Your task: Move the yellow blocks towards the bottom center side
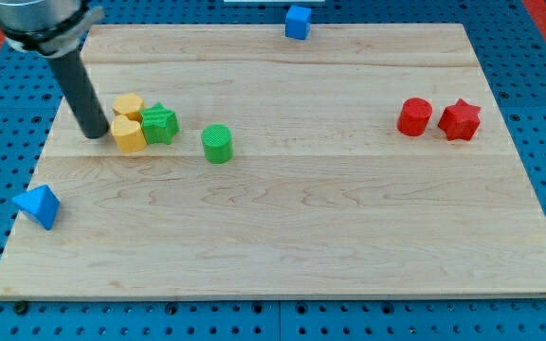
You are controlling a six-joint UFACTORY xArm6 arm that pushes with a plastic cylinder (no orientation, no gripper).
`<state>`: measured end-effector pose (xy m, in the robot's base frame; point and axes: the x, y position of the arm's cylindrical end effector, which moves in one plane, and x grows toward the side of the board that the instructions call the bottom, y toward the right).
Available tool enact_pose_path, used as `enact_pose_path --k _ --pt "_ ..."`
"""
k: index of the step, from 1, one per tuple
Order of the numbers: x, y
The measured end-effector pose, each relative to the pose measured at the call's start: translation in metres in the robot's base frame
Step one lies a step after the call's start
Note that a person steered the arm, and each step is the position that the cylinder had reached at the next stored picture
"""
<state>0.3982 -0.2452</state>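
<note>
Two yellow blocks sit at the board's left. The upper yellow block and the lower yellow block touch each other. A green star block presses against their right side. My tip rests on the board just left of the lower yellow block, nearly touching it. The dark rod rises from it toward the view's top left.
A green cylinder stands right of the star. A red cylinder and a red star sit at the right. A blue cube lies at the top edge. A blue triangular block overhangs the wooden board's left edge.
</note>
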Motion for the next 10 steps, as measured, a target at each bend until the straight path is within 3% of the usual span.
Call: enact_pose_path --k 1,2,4,5,7,8,9,10 --pt "-0.053 0.002" --pt "-0.051 0.042" --pt "0.050 0.084" --pt "0.078 0.085" --pt "0.130 0.150" --pt "0.098 0.079" --pt "0.060 0.076" --pt "0.054 0.043"
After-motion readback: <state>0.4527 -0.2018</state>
